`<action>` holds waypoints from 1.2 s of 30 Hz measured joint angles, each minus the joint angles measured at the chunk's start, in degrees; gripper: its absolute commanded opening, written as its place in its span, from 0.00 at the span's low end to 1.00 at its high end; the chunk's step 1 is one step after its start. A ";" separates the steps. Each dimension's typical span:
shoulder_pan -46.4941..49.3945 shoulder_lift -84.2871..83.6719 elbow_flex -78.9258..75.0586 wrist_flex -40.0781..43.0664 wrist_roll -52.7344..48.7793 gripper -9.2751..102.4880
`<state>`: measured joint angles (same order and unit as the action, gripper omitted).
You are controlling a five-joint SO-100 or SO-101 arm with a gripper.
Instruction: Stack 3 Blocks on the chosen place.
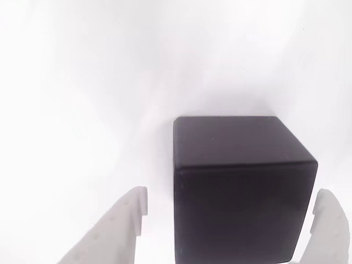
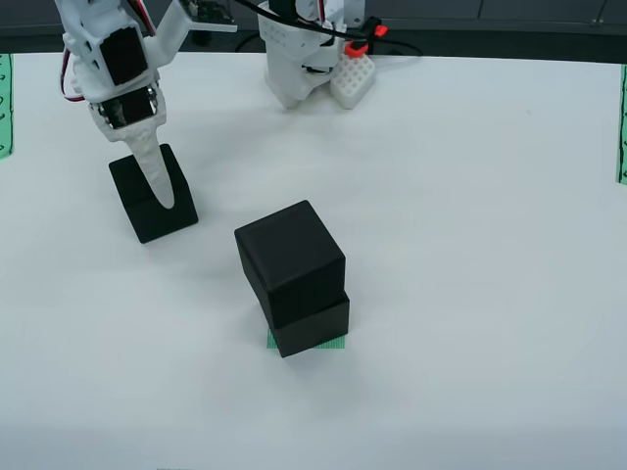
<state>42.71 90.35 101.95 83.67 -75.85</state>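
The third block (image 2: 152, 193) sits alone on the white table (image 2: 470, 294), up and to the left in the overhead view, well apart from the two blocks already stacked (image 2: 292, 277) on the green striped patch (image 2: 333, 342), of which only slivers peep out beneath the lower cube. The upper cube of that pair sits skewed and overhangs the lower one. In the wrist view the lone block (image 1: 242, 187) lies between the white fingers (image 1: 118, 228), the gripper (image 1: 231, 220) spread wider than the cube and gripping nothing, with a clear gap on the left and the right finger close by the cube's edge. The block thus looks off-centre toward the right finger, though the low, cropped angle makes that hard to judge. To grasp it well, the arm would best shift a little so the cube is centred, sink until the pads meet the side faces squarely, then close gently. Placing it should follow the skewed top cube, not the patch.
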 measured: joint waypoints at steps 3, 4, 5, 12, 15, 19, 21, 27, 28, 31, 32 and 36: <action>-0.18 -0.44 -0.97 0.97 0.00 0.41; -0.09 -0.70 -0.97 1.05 0.00 0.41; -0.09 -1.05 -1.23 1.14 0.00 0.41; -0.09 -4.39 -3.60 1.23 0.00 0.39; -0.09 -5.71 -4.75 1.49 0.00 0.34; -0.35 -6.50 -5.01 1.85 0.00 0.28; -0.53 -6.50 -5.27 2.11 0.00 0.27; -0.62 -6.59 -5.89 3.69 0.00 0.27; -0.62 -6.59 -6.06 4.04 0.00 0.27; -0.62 -6.59 -6.50 5.36 0.00 0.27; -0.62 -6.59 -6.50 5.54 0.00 0.27; -1.05 -4.83 -6.77 5.62 0.00 0.27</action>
<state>41.66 85.52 95.19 89.30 -75.85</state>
